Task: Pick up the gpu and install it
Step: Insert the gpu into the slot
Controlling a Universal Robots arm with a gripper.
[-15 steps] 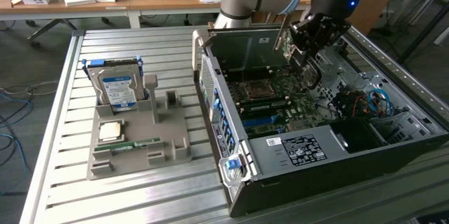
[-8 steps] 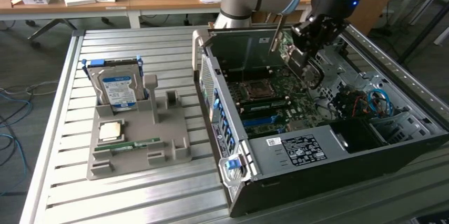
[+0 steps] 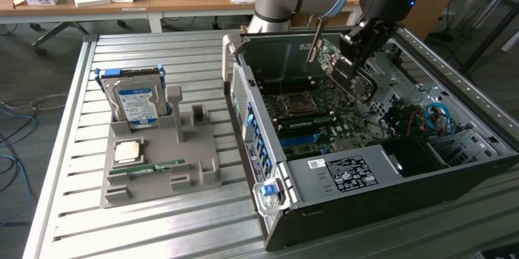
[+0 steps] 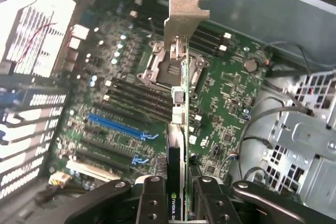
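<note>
gripper (image 3: 354, 64) is up over the open computer case (image 3: 357, 177), fingers (image 4: 152, 200) partly closed and clamped on the gpu (image 3: 327, 58). in the wrist view the card hangs edge-on between the jaws, silvery bracket (image 4: 186, 17) at its far end, above the motherboard (image 4: 126, 108) and its blue slot (image 4: 118, 127). hard drive (image 3: 136, 104) stands in the grey tray (image 3: 199, 149), well apart from the case.
</note>
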